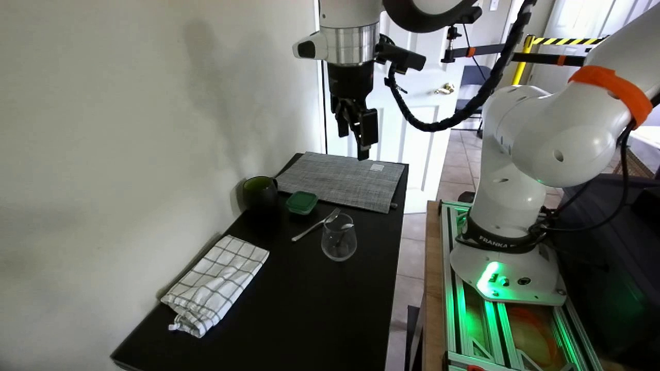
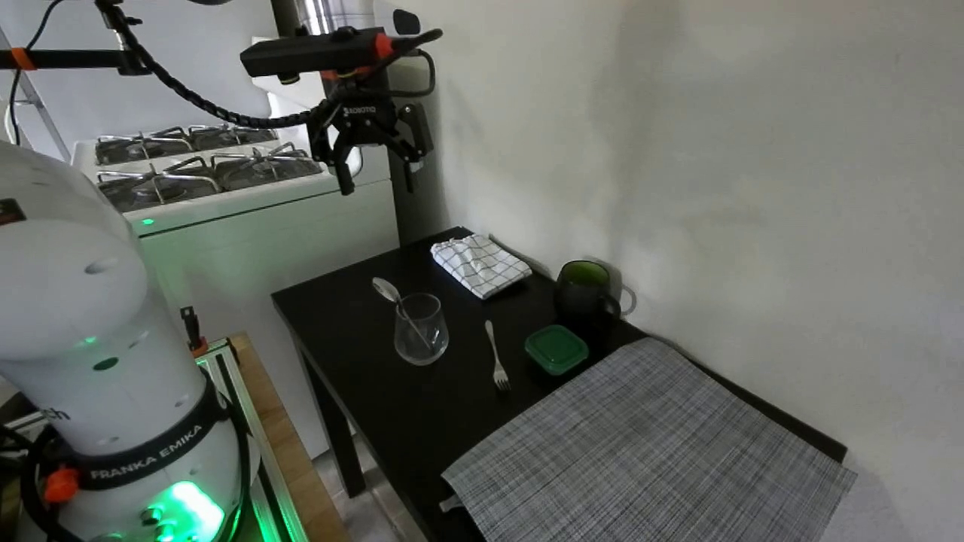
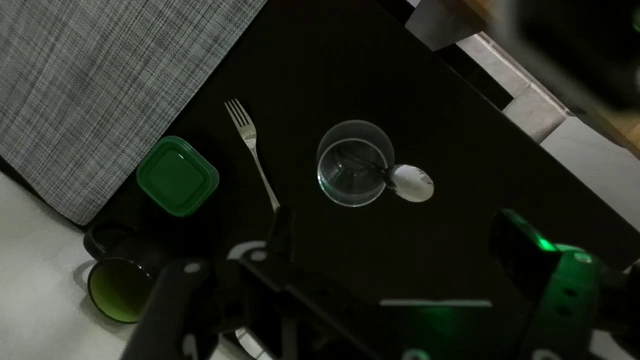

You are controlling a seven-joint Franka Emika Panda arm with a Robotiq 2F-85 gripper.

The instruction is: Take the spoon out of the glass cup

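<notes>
The glass cup (image 1: 339,249) is a clear tumbler standing upright on the black table; it also shows in an exterior view (image 2: 419,348) and in the wrist view (image 3: 345,191). The silvery spoon (image 2: 387,290) leans in it, handle down inside and bowl up past the rim. In the wrist view the spoon's bowl (image 3: 413,184) sticks out to the right of the cup. My gripper (image 2: 379,190) is open and empty, high above the table and apart from both. In the wrist view its fingers (image 3: 395,215) are spread wide, below the cup in the picture.
A fork (image 2: 495,357) lies beside the cup. A green lidded box (image 2: 556,349) and a dark mug (image 2: 584,293) stand near the wall. A checked cloth (image 1: 219,281) and a grey placemat (image 1: 343,178) lie on the table (image 1: 309,314).
</notes>
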